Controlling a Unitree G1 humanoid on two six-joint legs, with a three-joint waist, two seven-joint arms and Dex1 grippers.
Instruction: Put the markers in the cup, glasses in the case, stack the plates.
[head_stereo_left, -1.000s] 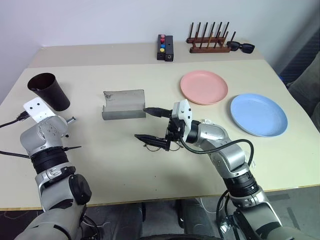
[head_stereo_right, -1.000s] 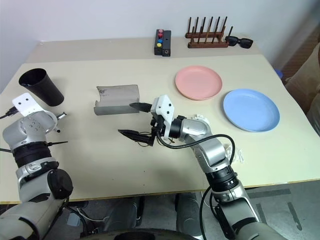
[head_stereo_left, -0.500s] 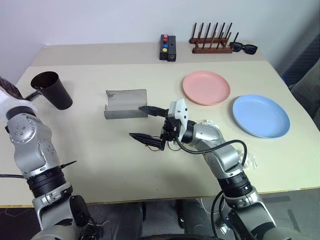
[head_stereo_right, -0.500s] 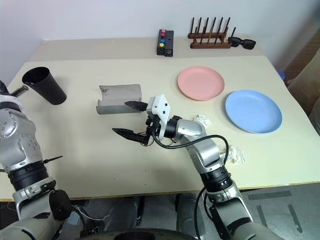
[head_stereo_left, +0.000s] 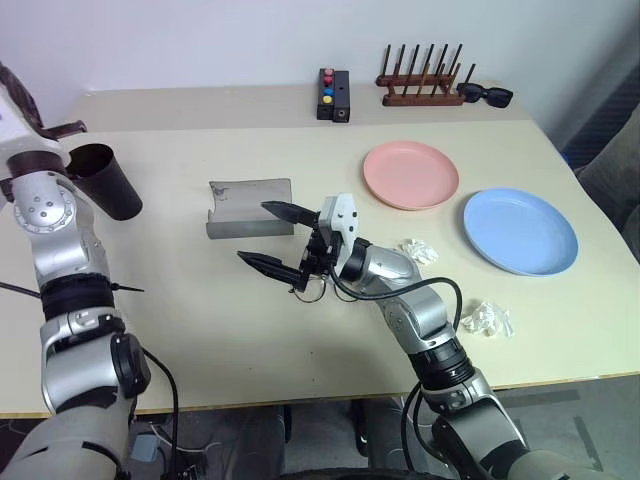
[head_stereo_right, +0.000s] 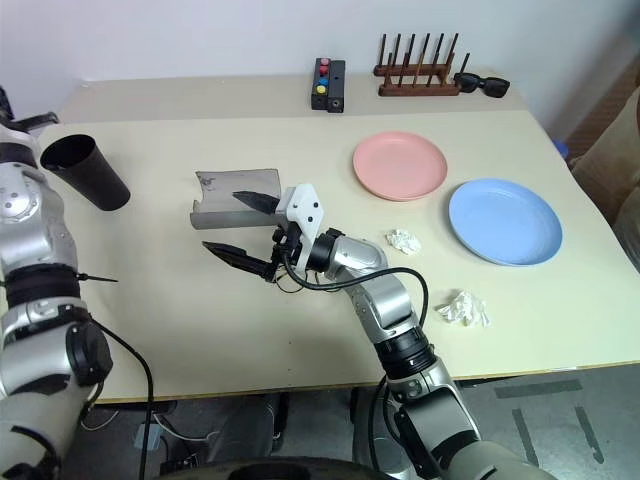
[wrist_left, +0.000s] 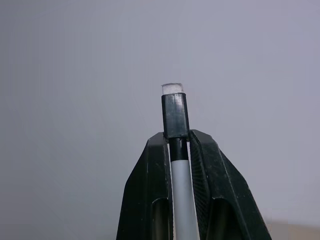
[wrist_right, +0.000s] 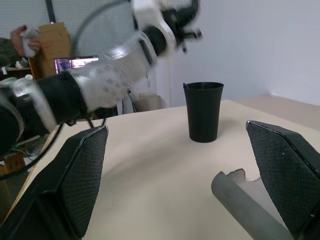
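The white-bodied marker (wrist_left: 182, 195), light, stiff and slick, sits clamped just below its black cap in the left pincer (wrist_left: 178, 145), raised near the cup (head_stereo_left: 105, 180). That hold looks secure. The right pincer (head_stereo_left: 276, 240), jaws wide apart and empty, hovers over the bench (head_stereo_left: 200, 330) beside the grey case (head_stereo_left: 248, 208).
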